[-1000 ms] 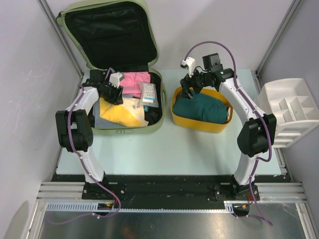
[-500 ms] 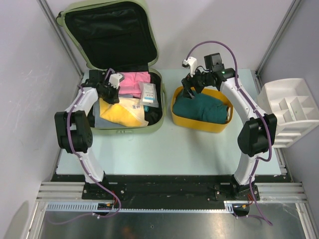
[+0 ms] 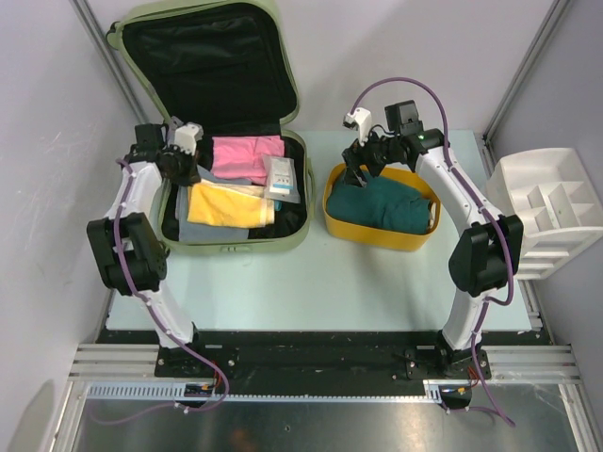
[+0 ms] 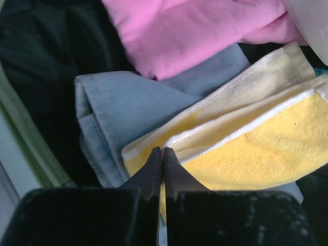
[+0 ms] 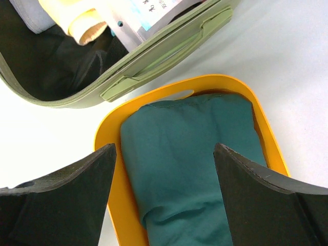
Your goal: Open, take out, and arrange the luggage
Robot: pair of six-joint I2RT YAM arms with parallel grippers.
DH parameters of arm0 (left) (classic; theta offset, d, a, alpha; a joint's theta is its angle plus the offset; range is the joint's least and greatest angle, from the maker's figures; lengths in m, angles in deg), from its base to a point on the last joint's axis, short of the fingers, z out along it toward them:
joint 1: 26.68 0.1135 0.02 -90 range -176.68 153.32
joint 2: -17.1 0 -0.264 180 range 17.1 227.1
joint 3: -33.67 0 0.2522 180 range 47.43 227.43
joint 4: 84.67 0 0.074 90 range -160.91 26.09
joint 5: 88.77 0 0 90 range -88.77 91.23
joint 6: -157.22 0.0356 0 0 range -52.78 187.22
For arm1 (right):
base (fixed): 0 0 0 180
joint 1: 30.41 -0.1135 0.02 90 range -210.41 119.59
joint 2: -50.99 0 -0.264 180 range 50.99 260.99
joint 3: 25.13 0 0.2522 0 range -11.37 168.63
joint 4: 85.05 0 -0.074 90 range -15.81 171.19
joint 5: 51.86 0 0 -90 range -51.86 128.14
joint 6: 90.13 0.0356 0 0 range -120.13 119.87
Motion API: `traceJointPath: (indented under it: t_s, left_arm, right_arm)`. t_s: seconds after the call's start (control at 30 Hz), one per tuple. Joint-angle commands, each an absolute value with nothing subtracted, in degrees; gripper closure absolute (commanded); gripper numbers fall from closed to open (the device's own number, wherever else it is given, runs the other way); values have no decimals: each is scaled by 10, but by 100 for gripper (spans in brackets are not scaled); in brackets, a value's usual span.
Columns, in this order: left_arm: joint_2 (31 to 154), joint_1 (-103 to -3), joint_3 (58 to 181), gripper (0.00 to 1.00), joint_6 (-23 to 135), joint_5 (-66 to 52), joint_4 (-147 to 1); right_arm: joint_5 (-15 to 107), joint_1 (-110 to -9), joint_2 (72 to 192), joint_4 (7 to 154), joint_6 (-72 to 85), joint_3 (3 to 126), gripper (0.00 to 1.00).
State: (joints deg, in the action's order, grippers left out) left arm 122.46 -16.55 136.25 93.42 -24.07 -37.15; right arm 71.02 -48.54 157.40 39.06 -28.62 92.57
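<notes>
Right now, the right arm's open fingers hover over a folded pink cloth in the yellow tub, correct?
Not quite. The cloth in the yellow tub is dark teal, not pink, as the right wrist view shows plainly. The rest holds: the right gripper hovers open above it.

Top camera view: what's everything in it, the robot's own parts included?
luggage: one, pale green, black lining, lid open, table's far left
pink garment: one, pink, in luggage, far side
yellow towel: one, yellow, in luggage, near side
denim garment: one, pale blue, under the towel
white packet: one, white, in luggage, right side
tub: one, yellow, right of luggage
folded cloth: one, teal, in tub
organizer tray: one, white, table's right edge
table: one, pale, under everything
left arm: one, white and black, jaws shut at the towel's corner
right arm: one, white and black, jaws open above the tub
</notes>
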Motion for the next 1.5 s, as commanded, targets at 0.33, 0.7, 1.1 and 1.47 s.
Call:
traceJointPath:
  t_s: [0.33,0.7,1.1,1.47]
  left_arm:
    - [1235,-132,1413,100,867,-205,-390]
    - [1101,-160,1307,43,998,-282,-383]
    - [1119,-396,1217,48,1125,-246,-381]
    - [1236,-429,1249,31,1178,-186,-384]
  right_arm:
    - [726,-484,1579,400,-278,946,19]
    - [738,-507,1594,430,-262,944,18]
    - [730,-504,1585,436,-238,932,18]
    - [722,-486,1558,438,-228,903,18]
